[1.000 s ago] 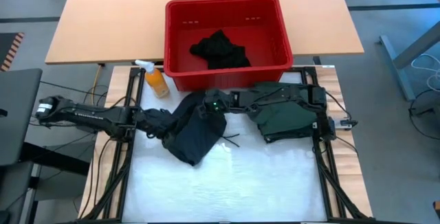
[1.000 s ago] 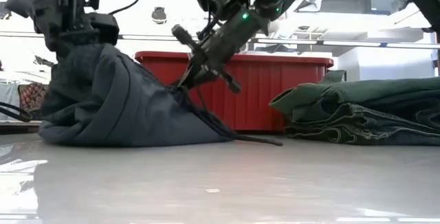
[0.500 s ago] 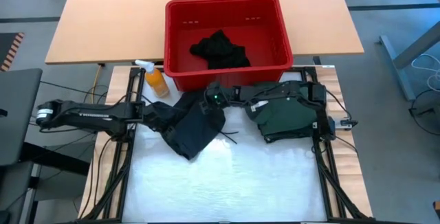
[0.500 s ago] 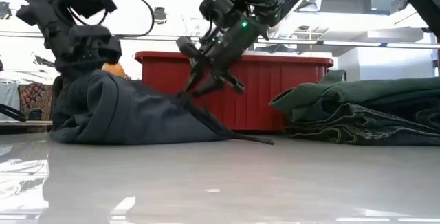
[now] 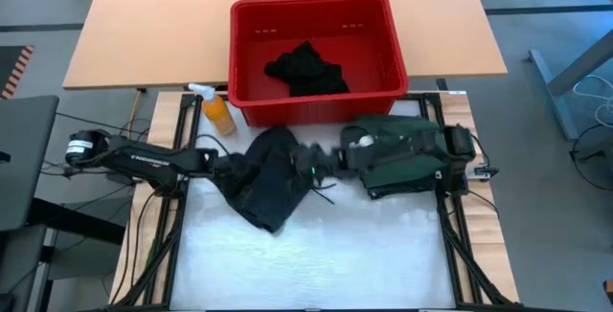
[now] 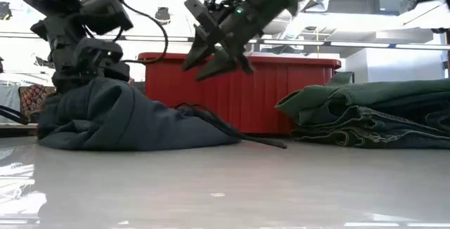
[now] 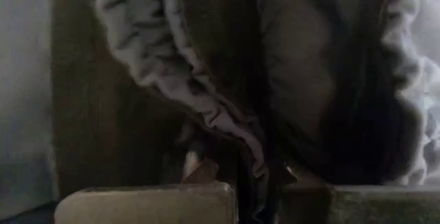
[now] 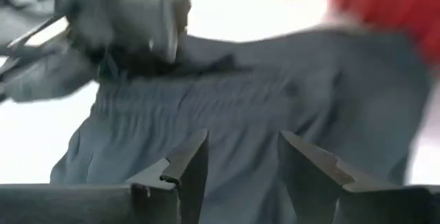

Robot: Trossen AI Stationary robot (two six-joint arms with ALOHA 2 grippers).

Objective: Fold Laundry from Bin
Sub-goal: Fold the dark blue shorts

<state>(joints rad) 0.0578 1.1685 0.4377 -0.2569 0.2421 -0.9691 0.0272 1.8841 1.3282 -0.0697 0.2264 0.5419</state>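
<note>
A dark charcoal garment (image 5: 273, 180) with a gathered waistband and a drawstring (image 6: 261, 142) lies heaped on the white table top (image 5: 316, 255). My left gripper (image 5: 233, 166) is shut on the garment's left end (image 6: 88, 81). My right gripper (image 5: 308, 165) hangs open above the heap's right part (image 6: 211, 55), and its fingers (image 8: 185, 165) touch nothing. A folded dark green garment (image 5: 402, 159) lies on the table at the right. The red bin (image 5: 383, 82) stands behind, with black laundry (image 5: 306, 68) lying on its floor. My left gripper pinches a bunched fold of the charcoal garment (image 7: 251, 159) between its two fingers, at the heap's left end. The fingers come slanting down from the table's left. The garment is slack and rests on the table below them.
An orange spray bottle (image 5: 216, 111) stands left of the bin. The wooden table (image 5: 144, 34) lies beyond the bin. Black frame rails (image 5: 450, 216) run along both sides of the white top, and the near half of that top is bare.
My right gripper has opened, let go of the charcoal garment and risen, moving toward the table's near edge. The part it held has dropped to the table. My left gripper has sunk with the garment's left end, so the heap is lower.
</note>
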